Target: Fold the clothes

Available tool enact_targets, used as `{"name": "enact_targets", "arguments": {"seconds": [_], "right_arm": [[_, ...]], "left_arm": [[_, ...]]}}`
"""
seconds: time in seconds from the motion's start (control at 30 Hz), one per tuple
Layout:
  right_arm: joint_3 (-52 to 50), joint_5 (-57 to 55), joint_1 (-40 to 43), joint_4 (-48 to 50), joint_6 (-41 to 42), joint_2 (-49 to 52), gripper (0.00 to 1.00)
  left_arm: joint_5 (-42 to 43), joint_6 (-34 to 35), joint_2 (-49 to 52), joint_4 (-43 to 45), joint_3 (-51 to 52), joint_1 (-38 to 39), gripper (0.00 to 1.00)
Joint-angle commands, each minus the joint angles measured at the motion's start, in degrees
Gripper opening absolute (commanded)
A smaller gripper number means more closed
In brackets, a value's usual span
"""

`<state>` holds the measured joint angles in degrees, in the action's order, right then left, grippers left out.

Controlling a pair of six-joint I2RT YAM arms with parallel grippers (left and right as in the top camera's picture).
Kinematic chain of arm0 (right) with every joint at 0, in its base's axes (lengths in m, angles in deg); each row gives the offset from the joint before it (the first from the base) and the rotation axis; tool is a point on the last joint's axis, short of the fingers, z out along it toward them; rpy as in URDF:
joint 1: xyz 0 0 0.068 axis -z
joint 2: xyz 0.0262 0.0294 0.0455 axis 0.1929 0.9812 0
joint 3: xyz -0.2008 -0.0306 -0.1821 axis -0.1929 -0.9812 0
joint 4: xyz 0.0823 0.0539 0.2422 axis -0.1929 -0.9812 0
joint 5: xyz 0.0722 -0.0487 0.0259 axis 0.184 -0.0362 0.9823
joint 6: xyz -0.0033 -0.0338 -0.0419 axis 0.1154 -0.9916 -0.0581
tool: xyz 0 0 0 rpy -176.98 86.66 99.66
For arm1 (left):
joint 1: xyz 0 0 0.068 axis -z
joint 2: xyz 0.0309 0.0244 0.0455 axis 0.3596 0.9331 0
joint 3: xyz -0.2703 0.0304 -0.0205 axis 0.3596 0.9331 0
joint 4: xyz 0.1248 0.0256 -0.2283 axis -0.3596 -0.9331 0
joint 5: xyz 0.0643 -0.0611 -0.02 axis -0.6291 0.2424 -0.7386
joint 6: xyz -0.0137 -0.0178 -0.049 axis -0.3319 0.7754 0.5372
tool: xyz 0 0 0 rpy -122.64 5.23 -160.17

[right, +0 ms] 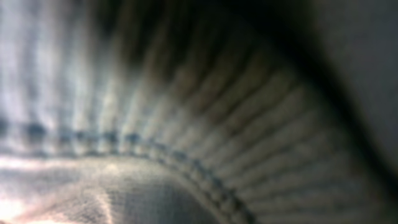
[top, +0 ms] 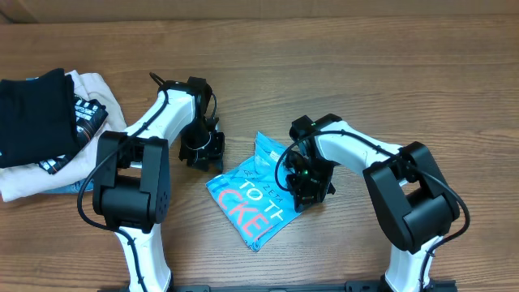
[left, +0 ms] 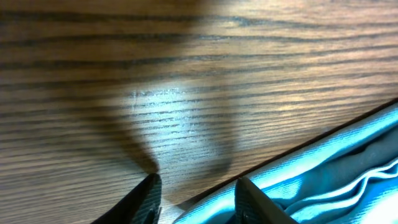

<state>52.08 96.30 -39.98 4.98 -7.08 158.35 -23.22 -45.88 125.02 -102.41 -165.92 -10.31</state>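
The clothes (top: 247,195), a sky-blue T-shirt with white and coral lettering, lie as a small folded bundle at mid-table. My left gripper (top: 201,152) hovers low just past the bundle's upper-left edge. In the left wrist view it (left: 198,186) is open: bare wood and the shirt's hem (left: 336,168) show between the fingertips (left: 148,194), and the right-hand tip rests over the blue cloth. My right gripper (top: 308,185) sits on the bundle's right edge. Its own view is filled by blurred ribbed fabric with a stitched seam (right: 186,124), hiding the fingers; it is shut, with the cloth bunched at it.
A black folded garment (top: 32,118) lies on a cream one (top: 91,88) at the table's far left, beside the left arm. Both arm bases (top: 134,203) stand near the front edge. Bare wood stretches behind the bundle.
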Motion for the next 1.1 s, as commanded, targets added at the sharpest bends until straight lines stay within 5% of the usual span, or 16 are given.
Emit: {"name": "enact_targets", "arguments": {"seconds": [0.0, 0.1, 0.33, 0.53, 0.67, 0.9, 1.07], "right_arm": [[-2.1, -10.3, 0.1, 2.8, 2.8, -0.2, 0.06], [-2.1, -19.9, 0.7, 6.3, 4.7, -0.2, 0.08], [-2.0, -40.3, 3.2, 20.1, 4.0, -0.2, 0.09], [-2.0, -40.9, 4.1, 25.6, -1.6, -0.2, 0.08], [-2.0, -40.8, 4.1, 25.6, -1.6, -0.2, 0.08], [-2.0, -40.8, 4.1, 25.4, -1.6, -0.2, 0.08], [-2.0, -40.7, 4.1, 25.3, -1.5, -0.2, 0.08]], "left_arm": [[0.5, 0.0, 0.8, -0.1, 0.2, -0.2, 0.3], [0.6, 0.0, 0.7, 0.3, 0.2, -0.2, 0.16], [0.7, 0.0, 0.7, 0.0, 0.2, -0.2, 0.15], [0.7, -0.1, -0.3, 0.2, 0.0, -0.4, 0.1], [1.0, 0.0, -3.0, 2.8, -2.1, -0.7, 0.17], [6.8, -1.4, -5.9, 12.3, -3.6, 0.8, 0.53], [6.9, -4.8, -4.5, 14.0, -3.5, 4.1, 0.56]]}}
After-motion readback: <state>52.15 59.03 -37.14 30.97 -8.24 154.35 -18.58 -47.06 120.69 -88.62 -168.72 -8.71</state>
